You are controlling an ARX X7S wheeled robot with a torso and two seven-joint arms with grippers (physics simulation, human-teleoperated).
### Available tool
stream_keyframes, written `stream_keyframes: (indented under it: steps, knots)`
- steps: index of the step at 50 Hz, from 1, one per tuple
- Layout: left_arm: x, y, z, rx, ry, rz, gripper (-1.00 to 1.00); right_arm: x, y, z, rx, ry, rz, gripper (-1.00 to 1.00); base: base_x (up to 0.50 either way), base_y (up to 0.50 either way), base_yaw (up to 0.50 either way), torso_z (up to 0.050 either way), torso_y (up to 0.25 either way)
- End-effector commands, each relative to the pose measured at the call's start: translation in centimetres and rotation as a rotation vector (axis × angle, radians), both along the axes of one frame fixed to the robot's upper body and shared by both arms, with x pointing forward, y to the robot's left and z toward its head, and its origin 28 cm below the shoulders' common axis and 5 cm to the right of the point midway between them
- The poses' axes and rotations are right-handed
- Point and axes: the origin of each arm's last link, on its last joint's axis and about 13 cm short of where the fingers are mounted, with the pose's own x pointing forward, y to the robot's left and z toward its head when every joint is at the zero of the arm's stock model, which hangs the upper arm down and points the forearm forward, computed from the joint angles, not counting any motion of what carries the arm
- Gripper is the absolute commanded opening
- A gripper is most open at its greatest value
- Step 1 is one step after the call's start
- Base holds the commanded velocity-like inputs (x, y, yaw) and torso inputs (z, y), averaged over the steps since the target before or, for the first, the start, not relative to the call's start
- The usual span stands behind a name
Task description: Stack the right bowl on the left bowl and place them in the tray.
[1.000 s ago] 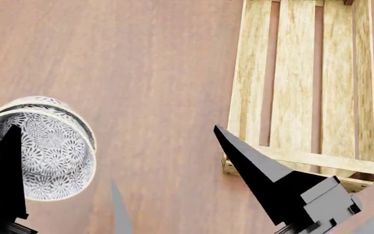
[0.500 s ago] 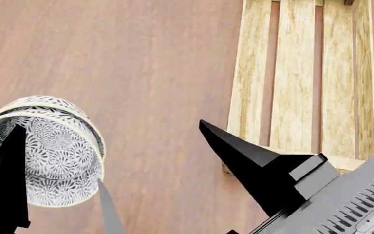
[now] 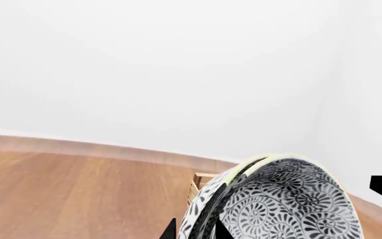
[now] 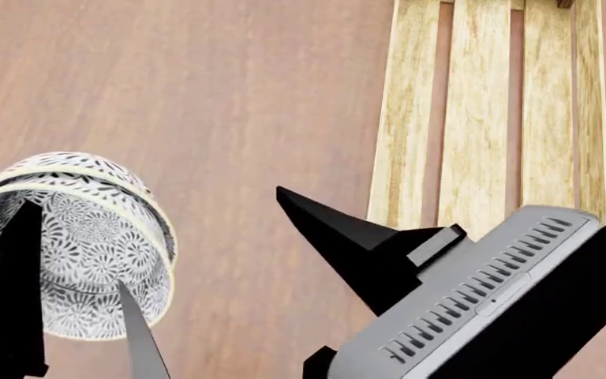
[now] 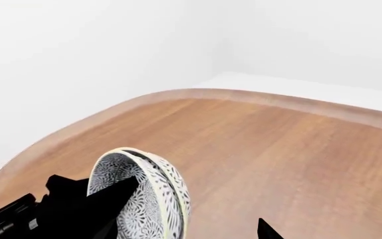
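two nested ceramic bowls (image 4: 76, 253) with black-and-white floral pattern and pale cream rims, one inside the other, tilted up off the brown wooden table (image 4: 208, 103), at the lower left of the head view. the left gripper (image 4: 66, 316) is clamped on the stacked bowls: one black finger (image 4: 10, 292) lies inside over the patterned interior, a thinner grey finger (image 4: 140, 335) sits at the rim on the other side. in the left wrist view the bowls (image 3: 270, 204) stand nearly on edge, double rim plain to see, a corner of the crate (image 3: 201, 180) behind them. right wrist view shows the bowls (image 5: 141, 194) tilted, black left finger across the inside, table (image 5: 270, 144) under them.

rectangular light-wood slatted tray (image 4: 482, 110) with low sides lies at the upper right of the head view, well apart from the bowls, gaps between floor planks.

right gripper (image 4: 319, 296) hangs empty over the table between bowls and tray, just beside the tray's near left edge; one black pointed finger (image 4: 330, 225) shows clearly, the other barely, so cannot tell whether the jaws are parted or closed. its grey vented body covers the tray's near end.
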Motion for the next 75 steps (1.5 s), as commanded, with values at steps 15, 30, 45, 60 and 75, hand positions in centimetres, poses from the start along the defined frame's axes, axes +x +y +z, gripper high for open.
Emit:
stream_keyframes:
  steps: [15,30,45,60,75]
  knots:
    - [-0.7,-0.1,0.9,-0.01,-0.052,-0.026,-1.0,1.8,1.5,-1.5,0.043,0.027,0.041,1.0,0.0,0.0,0.0,0.0,0.001]
    - [-0.7,-0.2,1.0,-0.01,-0.056,-0.032,-1.0,3.1,1.8,-2.3,0.055,0.043,0.047,1.0,0.0,0.0,0.0,0.001,0.001]
    - [-0.8,-0.5,1.0,-0.004,-0.058,-0.05,-1.0,3.8,2.2,-2.9,0.056,0.057,0.052,1.0,0.0,0.0,0.0,0.0,0.001]
    - [-0.8,-0.5,1.0,-0.003,-0.055,-0.051,-1.0,4.0,2.3,-3.1,0.066,0.06,0.054,-1.0,0.0,0.0,0.0,0.001,0.001]
    - [-0.5,-0.5,0.8,-0.002,-0.043,-0.039,-1.0,4.0,2.3,-3.1,0.07,0.059,0.056,-1.0,0.0,0.0,0.0,0.0,0.001]
